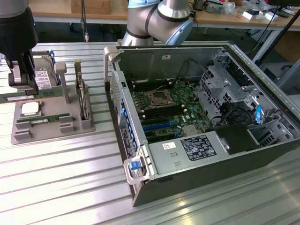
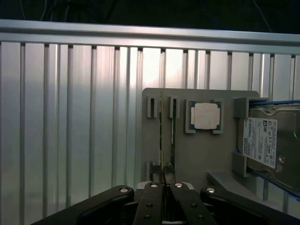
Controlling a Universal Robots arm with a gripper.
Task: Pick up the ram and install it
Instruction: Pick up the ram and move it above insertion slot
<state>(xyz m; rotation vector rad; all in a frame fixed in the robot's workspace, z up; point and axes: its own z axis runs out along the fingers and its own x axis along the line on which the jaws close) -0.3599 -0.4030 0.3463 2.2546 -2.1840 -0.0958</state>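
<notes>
The gripper (image 2: pixel 162 186) is clenched on the ram (image 2: pixel 162 140), edge-on over the grey tray (image 2: pixel 197 154), near the second stick (image 2: pixel 173 136)

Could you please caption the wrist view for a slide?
The hand closed on the ram, edge-on over the grey tray.

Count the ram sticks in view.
2. One ram sits between the gripper's fingers; the other ram lies in the tray beside the CPU. Others may hide behind the gripper.
</notes>
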